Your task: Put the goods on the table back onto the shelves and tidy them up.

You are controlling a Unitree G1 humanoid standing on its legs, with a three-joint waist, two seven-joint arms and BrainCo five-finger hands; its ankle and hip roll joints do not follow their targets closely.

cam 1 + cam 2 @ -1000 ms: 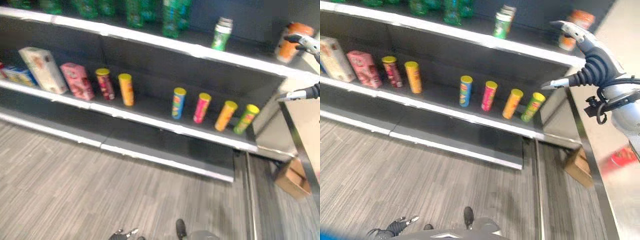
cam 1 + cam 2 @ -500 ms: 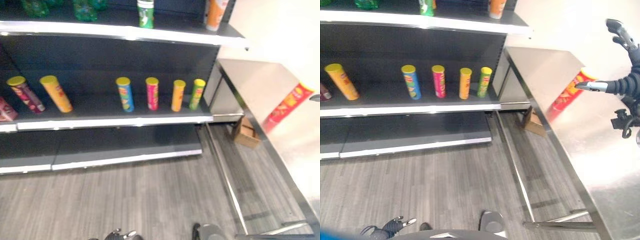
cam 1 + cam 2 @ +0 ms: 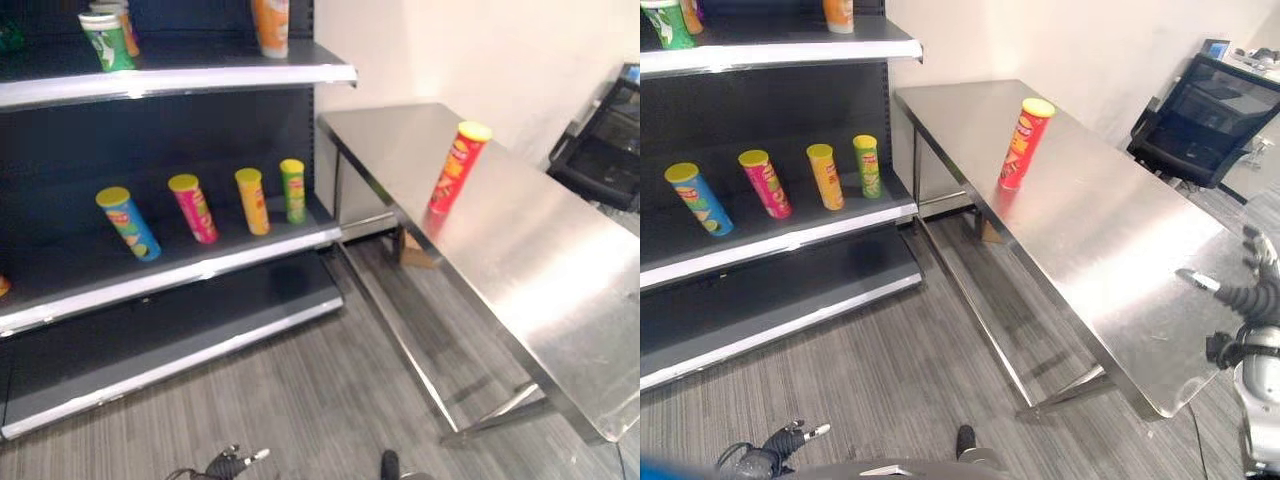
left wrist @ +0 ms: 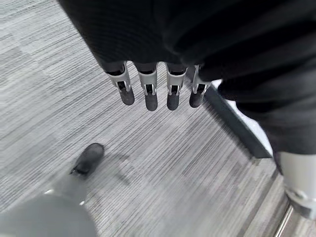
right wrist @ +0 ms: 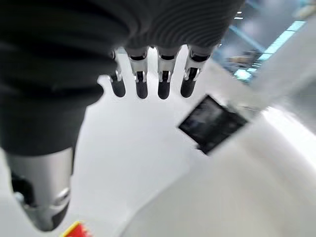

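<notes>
A tall red can with a yellow lid stands upright on the steel table, near its far end. My right hand hovers open at the table's near right edge, well short of the can, fingers straight and holding nothing. My left hand hangs low over the floor with straight fingers, also open and empty. The dark shelf unit stands to the left of the table. Its middle shelf carries a blue can, a pink can, an orange can and a green can.
On the top shelf stand a green can and an orange bottle. A cardboard box sits on the floor under the table. A black office chair stands beyond the table's right side. Grey floor lies between shelf and table.
The camera has swung right, so the shelf now sits at the left and the table fills the right. My right hand has dropped from upper right to the lower right edge.
</notes>
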